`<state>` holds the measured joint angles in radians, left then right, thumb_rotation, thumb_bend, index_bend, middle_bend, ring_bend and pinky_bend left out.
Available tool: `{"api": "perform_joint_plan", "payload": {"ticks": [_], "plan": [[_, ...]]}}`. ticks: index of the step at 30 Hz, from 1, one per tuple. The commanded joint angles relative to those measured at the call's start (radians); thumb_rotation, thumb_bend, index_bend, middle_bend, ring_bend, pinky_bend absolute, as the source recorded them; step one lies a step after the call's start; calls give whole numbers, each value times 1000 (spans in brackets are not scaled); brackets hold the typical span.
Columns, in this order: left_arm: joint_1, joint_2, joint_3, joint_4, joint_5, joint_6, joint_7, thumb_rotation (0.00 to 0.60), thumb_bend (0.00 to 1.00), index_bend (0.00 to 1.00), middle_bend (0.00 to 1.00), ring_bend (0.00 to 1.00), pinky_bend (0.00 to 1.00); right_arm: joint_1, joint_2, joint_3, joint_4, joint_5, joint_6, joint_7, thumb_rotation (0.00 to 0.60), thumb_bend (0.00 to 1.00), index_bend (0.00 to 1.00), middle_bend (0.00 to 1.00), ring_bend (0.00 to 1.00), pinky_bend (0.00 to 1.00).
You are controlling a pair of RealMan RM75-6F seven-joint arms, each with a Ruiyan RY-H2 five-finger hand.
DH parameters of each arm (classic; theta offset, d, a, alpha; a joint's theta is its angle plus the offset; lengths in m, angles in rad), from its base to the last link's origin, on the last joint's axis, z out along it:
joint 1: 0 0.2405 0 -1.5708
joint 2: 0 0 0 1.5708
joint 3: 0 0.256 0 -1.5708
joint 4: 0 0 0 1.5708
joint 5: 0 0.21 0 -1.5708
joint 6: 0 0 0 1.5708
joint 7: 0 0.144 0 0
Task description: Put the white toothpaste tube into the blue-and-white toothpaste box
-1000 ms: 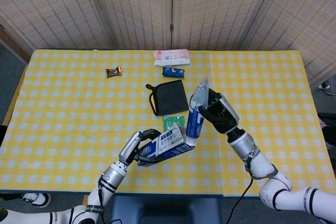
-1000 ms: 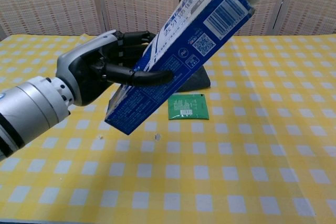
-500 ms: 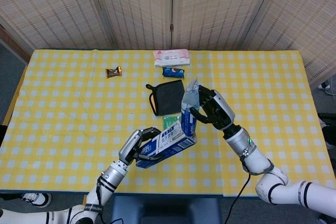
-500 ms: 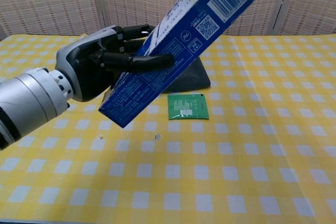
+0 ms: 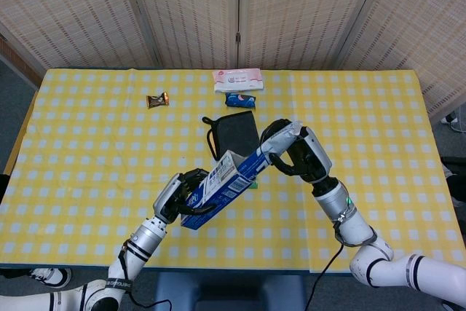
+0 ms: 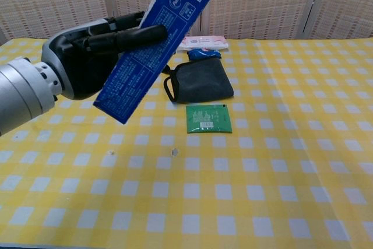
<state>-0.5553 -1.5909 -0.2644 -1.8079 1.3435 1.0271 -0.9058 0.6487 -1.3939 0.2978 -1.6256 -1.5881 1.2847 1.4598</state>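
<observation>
My left hand (image 5: pixel 177 196) grips the blue-and-white toothpaste box (image 5: pixel 222 179) above the yellow checked tablecloth (image 5: pixel 87 151), box tilted with its far end raised toward my right side. My right hand (image 5: pixel 302 154) holds the white toothpaste tube (image 5: pixel 277 138) at that raised end of the box; how far in the tube sits, I cannot tell. On the cloth beyond lie a black pouch (image 6: pixel 201 79) and, just beside it, a green sachet (image 6: pixel 208 118).

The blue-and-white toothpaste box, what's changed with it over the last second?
The left hand lifted the blue-and-white toothpaste box and tipped it steeper. The right hand swung the white toothpaste tube from upright to slanted, pushing it deeper into the box's open end. Both hands kept their hold; the black pouch and green sachet stayed put.
</observation>
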Motion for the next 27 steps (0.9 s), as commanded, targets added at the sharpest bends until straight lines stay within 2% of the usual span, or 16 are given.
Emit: {"api": "perform_joint_plan", "payload": {"ticks": [1,9,19,27], "plan": [[3,4,-1,3,2,5,-9,600,220,549,506,418,471,-3,-7,-10,14,-3,11,0,600,428,799,649,504,681],[8,11,2,11,3,13,-23,600,220,549,506,418,469,20,-14,-21,21,6,-10,-56,600,428,799,649,505,681],[10,20,8,19,3,19,-6,600,221,549,506,416,465,45,20,-34,-31,31,-70,-224,600,427,799,649,510,681],[9,13,10,14,4,29,11,600,221,549,506,416,465,52,19,-35,-50,63,-94,-239,600,428,799,646,505,678]]}}
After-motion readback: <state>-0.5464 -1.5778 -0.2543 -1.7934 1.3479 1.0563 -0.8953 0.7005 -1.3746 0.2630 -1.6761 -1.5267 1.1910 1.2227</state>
